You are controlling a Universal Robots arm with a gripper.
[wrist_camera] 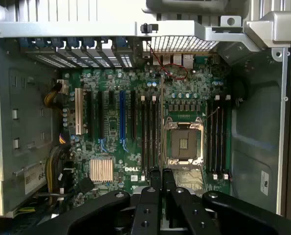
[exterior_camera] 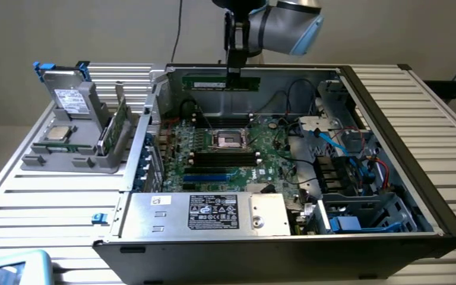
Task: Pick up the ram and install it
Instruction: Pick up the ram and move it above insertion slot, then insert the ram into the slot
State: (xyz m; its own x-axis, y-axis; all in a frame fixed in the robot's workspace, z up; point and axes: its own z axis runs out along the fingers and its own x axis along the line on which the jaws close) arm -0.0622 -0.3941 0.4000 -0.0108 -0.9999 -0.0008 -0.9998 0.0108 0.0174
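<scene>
exterior view: the gripper (exterior_camera: 234,76) is hanging from the arm over the back of the open pc case (exterior_camera: 418,148). its fingers are clenching the ram (exterior_camera: 212,83) by the top edge, roughly mid-length. the stick is sitting level, long side running across the view, up in the air close to the case's rear wall. it is hovering well above the motherboard (exterior_camera: 268,139) and touching nothing but the fingers. the cpu socket (exterior_camera: 230,138) is lying open below it, and the black memory slots (exterior_camera: 224,157) are sitting just in front of the socket. the power supply (exterior_camera: 212,211) with its black label is filling the near end of the case. on the exterior view's left, a grey rack (exterior_camera: 69,157) is standing on the slatted table (exterior_camera: 46,202). it is carrying a boxy drive (exterior_camera: 73,101) upright and a square silver processor (exterior_camera: 57,132) lying flat.

wrist view: the camera is looking straight down into the case. the gripper (wrist_camera: 161,177) is showing its two black fingers (wrist_camera: 155,178) pinched close together, with only a thin gap between them. the fingers are lining up over the board edge near the cpu socket (wrist_camera: 183,143). long black memory slots (wrist_camera: 150,132) are running along both sides of the socket. a blue slot (wrist_camera: 122,115), a white slot (wrist_camera: 78,111) and a copper heatsink (wrist_camera: 101,170) are sitting further across the board.
</scene>
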